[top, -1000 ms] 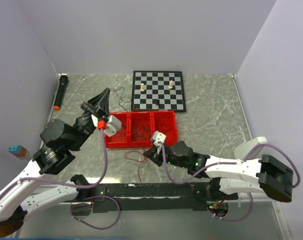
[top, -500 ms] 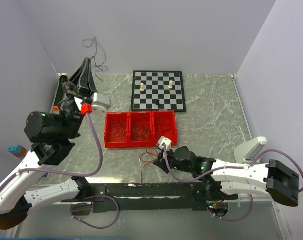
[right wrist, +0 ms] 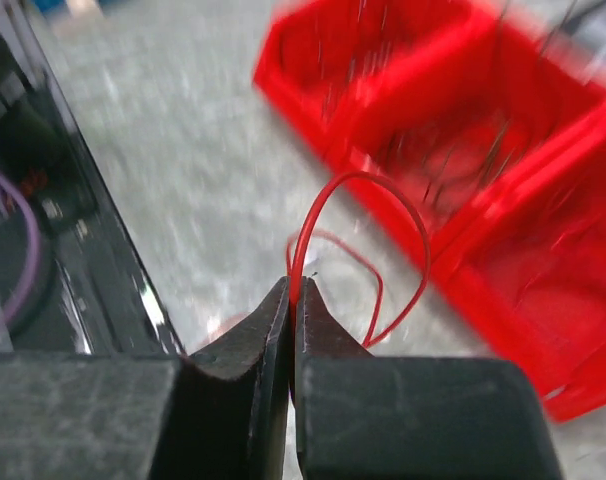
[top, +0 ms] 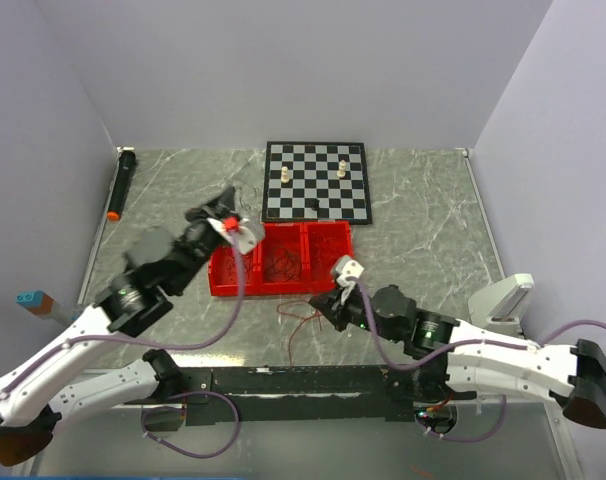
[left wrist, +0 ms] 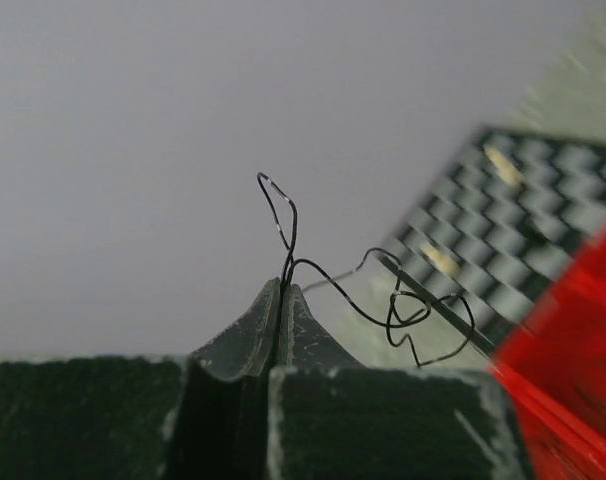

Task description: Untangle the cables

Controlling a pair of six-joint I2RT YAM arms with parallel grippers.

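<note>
My left gripper is shut on a thin black wire, held above the left end of the red tray. In the left wrist view the gripper pinches the wire, which loops up and off to the right. My right gripper sits just in front of the tray and is shut on a thin red wire that trails onto the table. In the right wrist view the gripper clamps the red wire, which arches toward the tray. More wires lie in the tray's compartments.
A chessboard with a few pieces lies behind the tray and shows blurred in the left wrist view. A black marker with an orange tip lies at the far left. A blue-brown block sits at the left edge.
My left arm swung up toward the back wall with the black wire, then came back down by the tray. My right gripper drew the red wire rightward along the tray front.
</note>
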